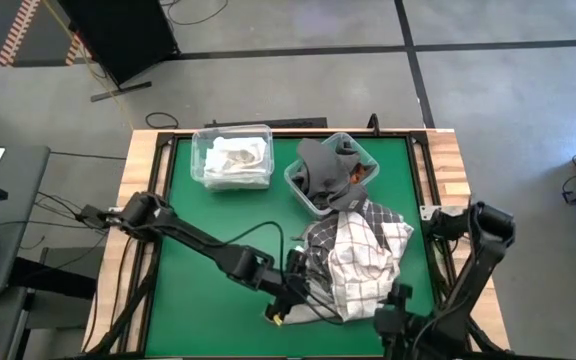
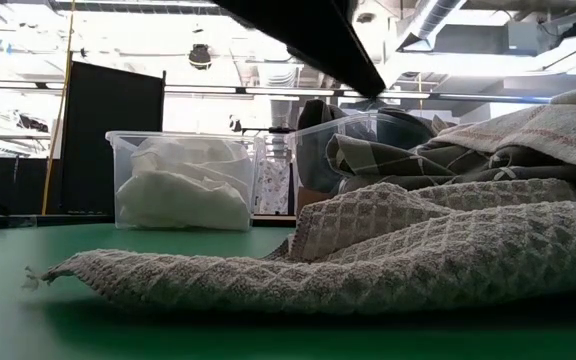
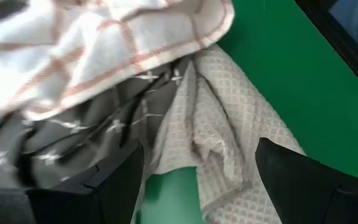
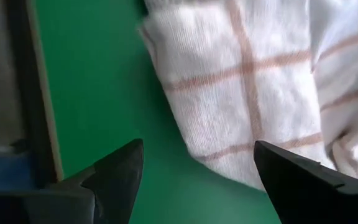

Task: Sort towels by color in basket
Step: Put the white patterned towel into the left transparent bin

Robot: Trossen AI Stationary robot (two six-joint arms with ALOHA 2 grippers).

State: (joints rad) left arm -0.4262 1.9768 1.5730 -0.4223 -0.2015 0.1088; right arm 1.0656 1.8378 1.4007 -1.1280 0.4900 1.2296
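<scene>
Heaped at lower centre-right of the high view: light grey waffle-weave towel (image 3: 229, 130) under dark grey patterned cloth (image 3: 98, 134) and white checked towel (image 1: 363, 262). Straddled by the left gripper (image 3: 194, 180), jaws spread, nothing held. Right gripper (image 4: 194, 177) likewise agape beside the checked towel. Risk: pinching two layers together, mixing colours in the clear bins (image 1: 258, 135).

I can read no text, label, brand, number or sign anywhere on my bench or around it.
</scene>
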